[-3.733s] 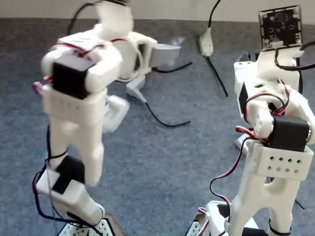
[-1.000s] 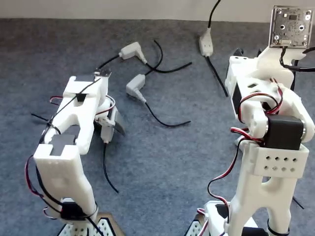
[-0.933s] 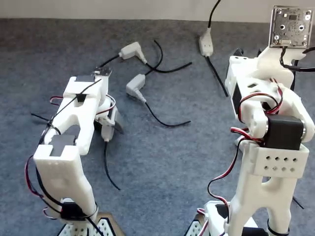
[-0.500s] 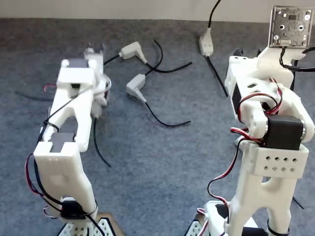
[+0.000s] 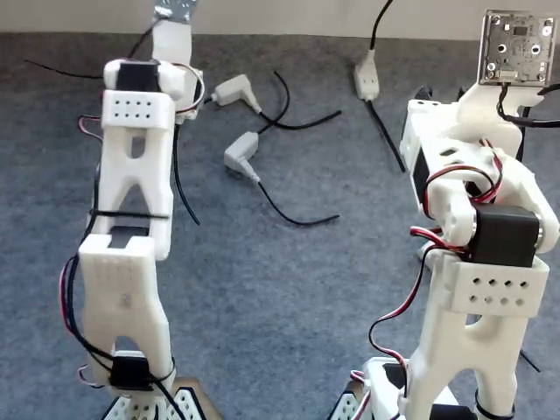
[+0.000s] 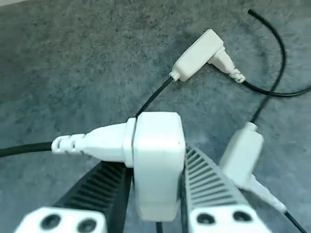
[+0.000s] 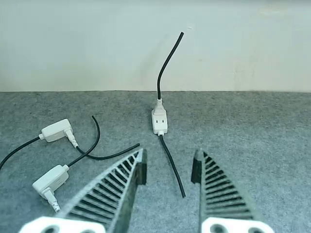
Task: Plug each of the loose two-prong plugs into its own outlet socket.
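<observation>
The left arm had swung up off the grey carpeted worktop [image 6: 73, 58], its pincer [image 6: 155, 162] clamped on a white boxy plug [image 6: 155, 141] with black cord. Two white angled connectors [image 6: 199, 56] [image 6: 243, 153] lay just beyond; the right pincer [image 7: 169, 160] stood apart. The trailing cord might twist the plug, spoiling alignment.

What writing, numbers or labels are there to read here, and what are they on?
No text can be read in any view.
The white connector in the left gripper: plain, no print visible.
The circuit board atop one arm: tiny marks, too small to read.
</observation>
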